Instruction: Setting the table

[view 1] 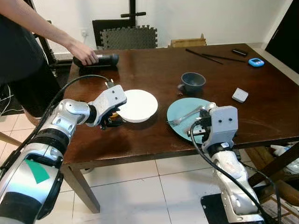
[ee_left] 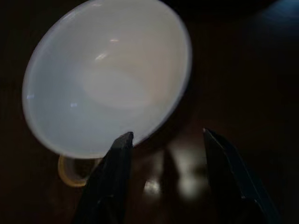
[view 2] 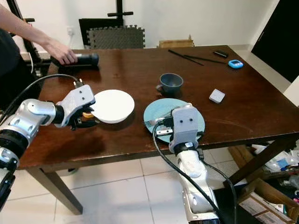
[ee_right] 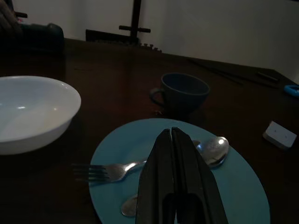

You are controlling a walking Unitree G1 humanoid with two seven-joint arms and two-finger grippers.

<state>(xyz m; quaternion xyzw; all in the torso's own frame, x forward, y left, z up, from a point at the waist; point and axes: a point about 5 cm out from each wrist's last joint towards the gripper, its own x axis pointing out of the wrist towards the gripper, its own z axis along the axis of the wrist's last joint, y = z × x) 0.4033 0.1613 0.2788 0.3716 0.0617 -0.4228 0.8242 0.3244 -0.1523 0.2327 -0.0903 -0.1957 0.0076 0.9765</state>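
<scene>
White bowl (view 1: 137,105) sits upright on the dark wood counter (view 1: 140,74), left of centre, near the front edge. Just right of it, w/ a gap between, lies a teal plate (view 1: 180,112), also near the front edge. On the plate: a fork (ee_right: 110,171) w/ tines pointing toward the bowl side and overhanging the plate rim, plus a spoon (ee_right: 214,149) whose bowl end lies toward the mug side. A second rounded metal end (ee_right: 128,206) shows by the plate's near rim; can't tell what it belongs to. Dark blue-grey mug (view 1: 193,81) stands upright behind the plate, apart from it, handle toward the robot's left.

Left gripper (ee_left: 166,140) is at the bowl's left-front edge, low over the counter, fingers spread fairly wide w/ nothing between them; one fingertip (ee_left: 125,138) overlaps the bowl rim in the wrist view, can't tell if touching. A small yellowish ring-shaped thing (ee_left: 70,170) lies on the counter by the bowl, partly under its rim.

Right gripper (ee_right: 172,133) is over the plate's near part, fingers pressed together, holding nothing, tips above the fork/spoon area.

Further out: small white box (view 1: 240,95) to the right of the mug, blue gadget (view 1: 256,62) near the far right edge, pair of dark chopsticks (view 1: 210,56) and a small black item (view 1: 239,52) toward the far side. At the far left corner a person's hand (view 1: 83,52) rests on a black cylinder (view 1: 105,60) lying on its side. Tiled floor (view 1: 140,196) below.
</scene>
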